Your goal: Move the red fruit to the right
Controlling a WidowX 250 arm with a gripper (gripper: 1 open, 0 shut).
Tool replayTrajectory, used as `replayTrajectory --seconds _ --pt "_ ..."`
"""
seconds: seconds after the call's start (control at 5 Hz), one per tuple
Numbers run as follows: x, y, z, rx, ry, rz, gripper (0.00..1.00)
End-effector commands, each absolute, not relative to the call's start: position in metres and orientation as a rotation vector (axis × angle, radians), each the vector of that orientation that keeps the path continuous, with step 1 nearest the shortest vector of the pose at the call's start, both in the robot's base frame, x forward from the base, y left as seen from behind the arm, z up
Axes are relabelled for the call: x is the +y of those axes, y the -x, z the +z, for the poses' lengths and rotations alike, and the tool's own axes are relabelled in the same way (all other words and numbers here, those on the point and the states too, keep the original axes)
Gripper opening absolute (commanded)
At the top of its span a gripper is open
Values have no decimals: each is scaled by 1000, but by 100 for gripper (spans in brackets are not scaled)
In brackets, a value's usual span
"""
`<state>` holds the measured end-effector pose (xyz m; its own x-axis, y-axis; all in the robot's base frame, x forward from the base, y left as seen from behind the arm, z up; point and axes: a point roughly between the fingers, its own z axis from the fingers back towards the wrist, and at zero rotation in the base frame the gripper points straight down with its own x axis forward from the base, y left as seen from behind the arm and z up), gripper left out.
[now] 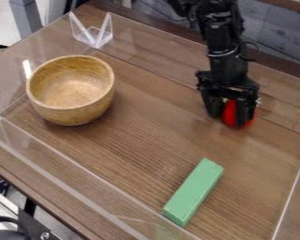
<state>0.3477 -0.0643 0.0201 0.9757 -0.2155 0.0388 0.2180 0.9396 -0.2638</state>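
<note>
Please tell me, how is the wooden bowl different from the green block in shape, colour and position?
The wooden bowl is round and hollow, while the green block is long, flat and solid. The bowl is light brown wood grain; the block is plain green. The bowl stands at the left of the table, and the block lies near the front edge, set at an angle. Both rest on the table, apart from the hand.
</note>
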Motion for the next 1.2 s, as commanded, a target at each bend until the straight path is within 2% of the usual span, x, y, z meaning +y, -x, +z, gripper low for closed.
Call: replayTrajectory --seconds 0.0,0.2,0.6,1.0 --pt "-78 -357 25 -14 257 -207 0" --pt "-64 -352 29 4 248 -215 100" --pt "-49 -346 39 14 225 -135 100" --pt "-63 -348 47 23 189 -60 100"
